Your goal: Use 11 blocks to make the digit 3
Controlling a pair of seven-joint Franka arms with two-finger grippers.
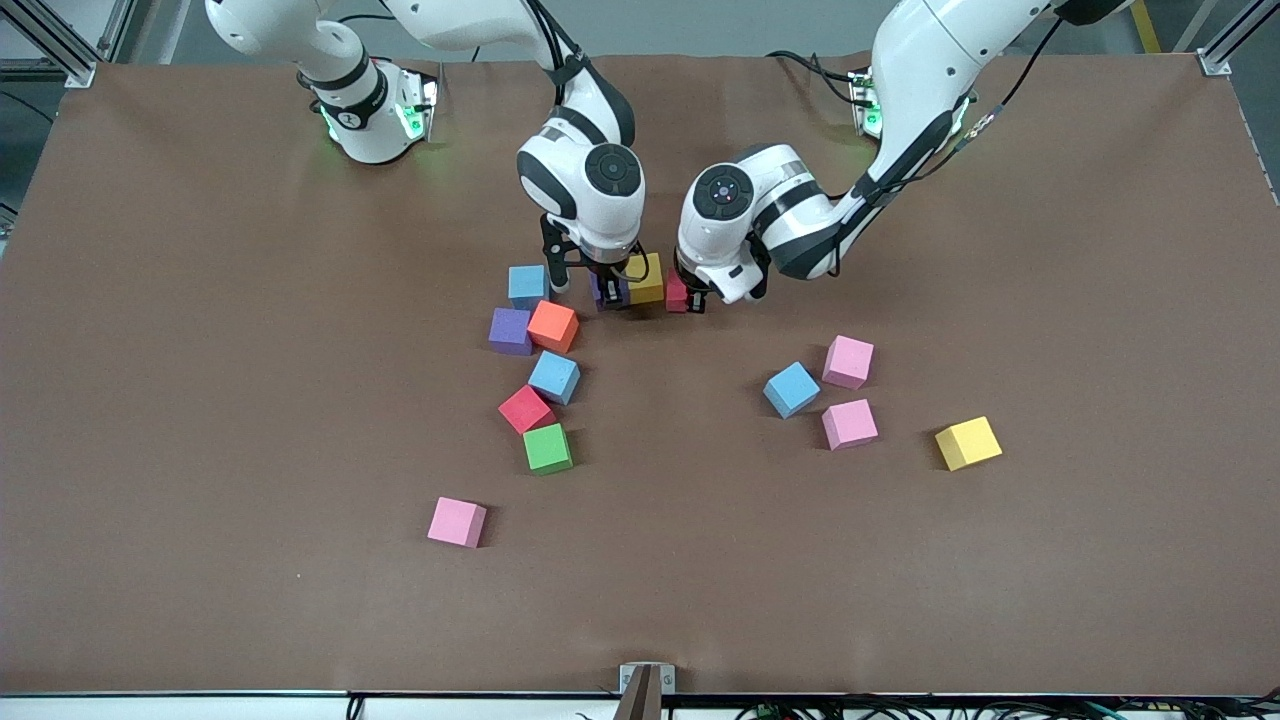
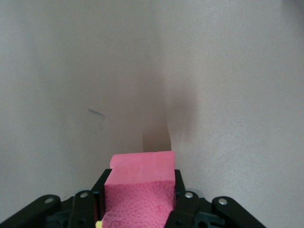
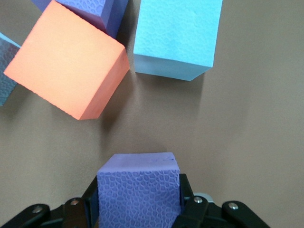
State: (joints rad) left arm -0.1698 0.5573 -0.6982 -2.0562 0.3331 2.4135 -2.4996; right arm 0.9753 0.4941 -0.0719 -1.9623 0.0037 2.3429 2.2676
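Three blocks stand side by side in the middle of the table: a purple block (image 1: 608, 293), a yellow block (image 1: 646, 278) and a red block (image 1: 677, 292). My right gripper (image 1: 604, 290) is down on the purple block (image 3: 137, 164), and in the right wrist view the right gripper (image 3: 138, 194) has its fingers open on either side of it. My left gripper (image 1: 692, 297) is shut on the red block (image 2: 142, 164), which fills the gap between the left gripper's (image 2: 140, 183) fingers in the left wrist view.
Loose blocks lie toward the right arm's end: blue (image 1: 527, 285), purple (image 1: 510, 331), orange (image 1: 553, 326), blue (image 1: 554, 376), red (image 1: 526, 409), green (image 1: 547, 448), pink (image 1: 457, 522). Toward the left arm's end lie blue (image 1: 791, 389), two pink (image 1: 848, 361) (image 1: 849, 424) and yellow (image 1: 967, 443).
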